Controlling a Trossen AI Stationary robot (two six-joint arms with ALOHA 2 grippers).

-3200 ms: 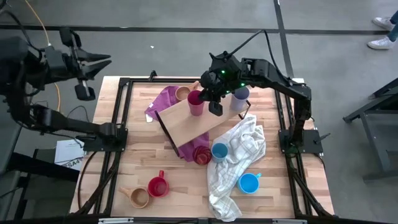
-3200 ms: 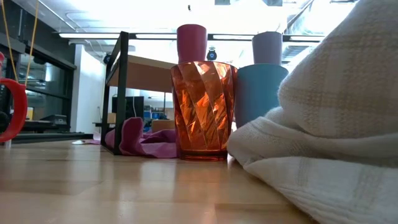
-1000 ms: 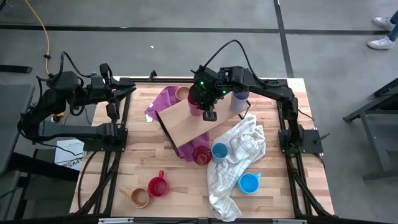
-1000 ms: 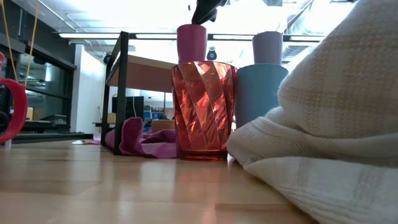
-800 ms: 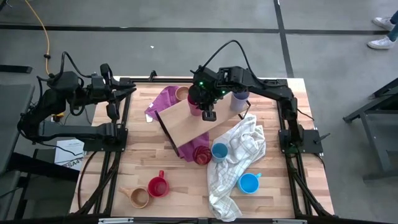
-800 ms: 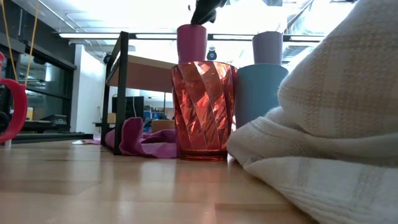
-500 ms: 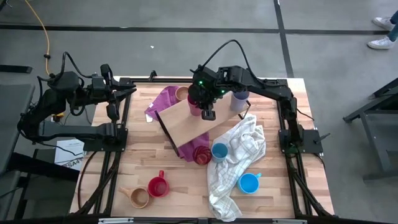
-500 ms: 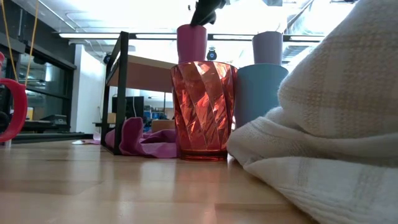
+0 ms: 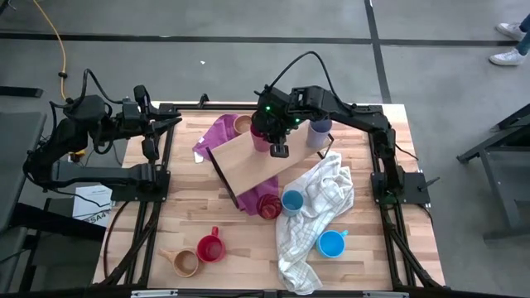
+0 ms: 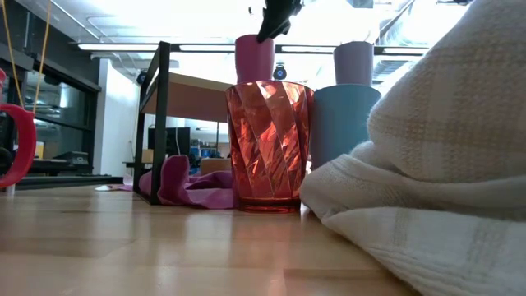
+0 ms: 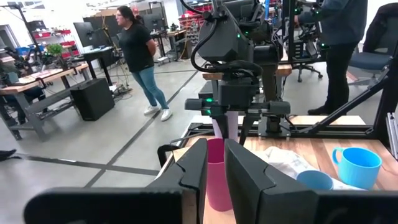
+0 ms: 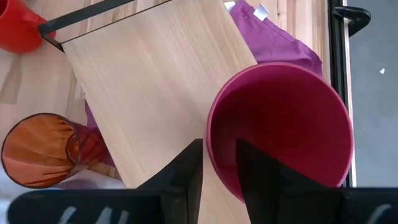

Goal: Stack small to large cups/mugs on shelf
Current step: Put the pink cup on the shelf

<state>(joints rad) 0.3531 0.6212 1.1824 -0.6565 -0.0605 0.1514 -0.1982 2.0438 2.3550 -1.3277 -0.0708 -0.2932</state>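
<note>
Magenta tumbler upright on the far edge of the light-wood shelf, upper centre of the high view, probably meant as part of the stack. Right gripper directly above it, fingers parted and straddling the rim wall, one inside, one outside, not yet clenched; seemingly set for a rim pinch. Left gripper waiting at upper left, off the table, fingers slightly parted, holding nothing.

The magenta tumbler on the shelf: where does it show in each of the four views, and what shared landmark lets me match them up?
High view: magenta tumbler on the shelf's far edge, under the right gripper.
Low view: top centre, behind the orange faceted cup.
Left wrist view: centre, between that arm's dark fingers.
Right wrist view: seen from above, one finger inside the rim.
Shared landmark: the light-wood shelf it stands on.
</note>
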